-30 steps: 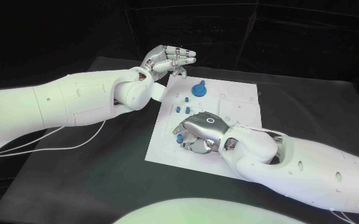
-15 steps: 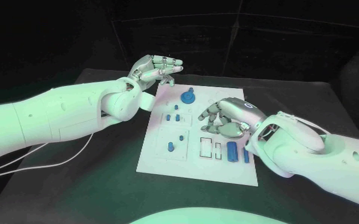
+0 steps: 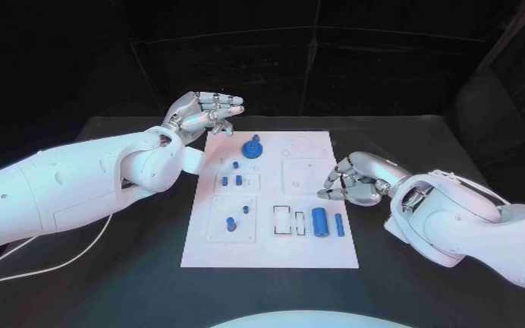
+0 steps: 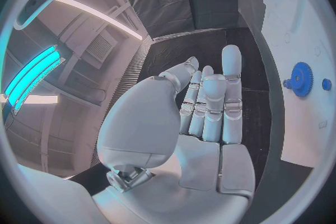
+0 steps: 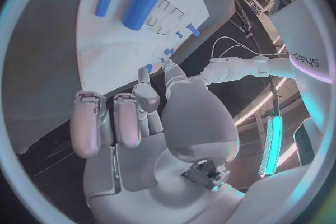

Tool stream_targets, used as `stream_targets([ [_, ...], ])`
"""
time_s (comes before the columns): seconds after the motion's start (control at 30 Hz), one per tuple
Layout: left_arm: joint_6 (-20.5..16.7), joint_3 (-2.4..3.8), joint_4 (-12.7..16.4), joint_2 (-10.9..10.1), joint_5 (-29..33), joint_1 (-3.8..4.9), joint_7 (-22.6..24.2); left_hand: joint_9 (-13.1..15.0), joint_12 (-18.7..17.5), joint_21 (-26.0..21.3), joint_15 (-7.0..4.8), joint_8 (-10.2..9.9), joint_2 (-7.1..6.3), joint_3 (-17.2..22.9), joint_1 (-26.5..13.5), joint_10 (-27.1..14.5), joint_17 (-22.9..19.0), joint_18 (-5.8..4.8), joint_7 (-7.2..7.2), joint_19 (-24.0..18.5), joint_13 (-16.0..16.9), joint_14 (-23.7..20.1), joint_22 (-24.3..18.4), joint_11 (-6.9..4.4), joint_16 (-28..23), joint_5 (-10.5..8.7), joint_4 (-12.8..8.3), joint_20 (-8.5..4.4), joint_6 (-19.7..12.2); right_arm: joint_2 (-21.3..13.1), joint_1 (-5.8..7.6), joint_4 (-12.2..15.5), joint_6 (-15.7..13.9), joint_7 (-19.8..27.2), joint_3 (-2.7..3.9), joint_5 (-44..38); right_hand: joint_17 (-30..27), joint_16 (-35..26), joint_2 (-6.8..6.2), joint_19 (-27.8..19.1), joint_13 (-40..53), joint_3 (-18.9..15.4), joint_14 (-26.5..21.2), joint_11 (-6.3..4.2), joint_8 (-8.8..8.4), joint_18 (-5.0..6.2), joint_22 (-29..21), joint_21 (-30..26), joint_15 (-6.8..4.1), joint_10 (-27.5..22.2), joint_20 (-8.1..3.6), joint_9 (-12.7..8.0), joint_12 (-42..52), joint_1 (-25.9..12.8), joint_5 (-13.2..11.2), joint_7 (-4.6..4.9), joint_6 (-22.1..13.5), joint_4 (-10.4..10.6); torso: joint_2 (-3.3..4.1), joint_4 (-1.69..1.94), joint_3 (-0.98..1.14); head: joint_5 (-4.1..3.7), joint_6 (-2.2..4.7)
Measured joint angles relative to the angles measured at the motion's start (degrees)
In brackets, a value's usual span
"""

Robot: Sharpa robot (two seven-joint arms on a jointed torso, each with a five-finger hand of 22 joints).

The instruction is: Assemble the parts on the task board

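1. The flat white task board [image 3: 274, 248] lies mid-table; small blue plastic parts [image 3: 319, 221], likely light, rigid and slippery, suit a fingertip pinch across their sides.
2. A blue toothed gear [image 3: 253, 149] sits near the far edge; two rectangular recesses [image 3: 282, 219] stand unfilled.
3. The left hand [image 3: 203, 112] hovers curled and empty; the right hand [image 3: 359, 179], also curled, holds nothing.

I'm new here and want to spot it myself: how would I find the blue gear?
Start at the white task board in the middle of the black table. Near its far edge, close to the left hand, sits the blue gear: round and toothed, unlike the small pegs and long cylinders nearer the robot.
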Motion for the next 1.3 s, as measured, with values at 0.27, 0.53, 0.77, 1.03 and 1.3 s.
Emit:
stream_targets([
  [0.27,0.04,-0.02,0.12,-0.14,0.0,0.0,0.01,0.0,0.0,0.0,0.0,0.0,0.0,0.0,0.0,0.21,0.0,0.0,0.0,0.0,-0.01,0.0,0.01,-0.21,0.0,0.0,0.0,0.0,0.0,-0.37,-1.18,0.81,0.6,-6.62,-1.78,-1.74,0.37,0.28,-0.23,0.0,2.51,-4.24,0.0,0.5,1.69,0.01,0.0,0.22,0.0,-0.78,0.0,2.23,0.33,-0.23,-0.51,0.31,-1.84,5.23,-0.14,-0.23,-0.04,-0.35,-0.51],
  [0.53,0.1,-0.04,0.12,-0.26,0.0,0.0,0.03,-0.01,0.0,0.0,0.0,0.0,0.0,0.0,0.0,0.2,0.01,0.0,0.0,0.0,0.04,0.01,0.01,-0.2,0.0,0.0,0.0,0.0,0.0,0.59,-2.1,0.91,1.38,-9.83,-2.09,-4.52,0.47,0.28,-0.25,0.0,4.3,-6.08,0.0,0.42,3.4,0.02,-0.01,0.22,0.0,-0.86,0.0,3.7,0.67,-0.21,-1.01,0.15,-1.99,8.04,-0.14,-0.23,-0.04,-0.49,-0.92],
  [0.77,0.16,-0.07,0.06,-0.27,0.0,0.0,0.03,-0.01,0.24,0.0,0.0,0.0,0.0,0.0,0.0,0.2,0.01,0.0,0.0,0.0,0.04,0.01,0.01,-0.2,0.0,0.0,0.0,0.0,0.0,1.85,-2.71,0.46,2.01,-10.89,-2.1,-6.29,0.6,0.28,-0.47,0.0,5.23,-6.34,0.0,0.16,4.06,0.02,-0.01,0.22,0.01,-0.59,0.0,4.25,1.32,0.01,-1.01,0.15,-1.99,8.59,-0.14,-0.23,-0.05,-0.6,-1.15],
  [1.03,0.21,-0.1,-0.01,-0.24,0.0,0.0,-0.02,-0.02,0.39,0.0,0.0,0.0,0.0,0.0,0.0,0.2,0.01,0.0,0.0,0.0,0.03,0.01,0.01,-0.2,0.0,0.0,0.0,0.0,0.0,3.48,-4.3,-0.62,2.82,-11.35,-2.12,-7.36,0.83,0.49,-0.38,-0.01,5.96,-6.36,0.0,-0.01,4.47,0.03,-0.02,0.22,0.01,-0.43,0.0,4.56,1.56,0.1,-1.01,0.15,-1.99,8.61,-0.14,-0.23,-0.1,-0.52,-1.31],
  [1.3,0.27,-0.12,-0.03,-0.26,0.0,0.0,-0.06,-0.02,0.39,0.0,0.0,0.0,0.0,0.0,0.0,0.2,0.01,0.0,0.0,0.0,0.03,0.01,0.02,-0.2,0.0,0.0,0.0,0.0,0.0,5.02,-5.08,-1.96,3.68,-11.56,-2.12,-8.03,0.96,0.49,-0.38,-0.01,6.01,-6.37,0.0,0.0,4.49,0.03,-0.02,0.22,0.01,-0.43,0.0,4.57,1.55,0.41,-1.01,0.15,-1.99,8.61,-0.2,-0.23,-0.08,-0.38,-1.09],
])
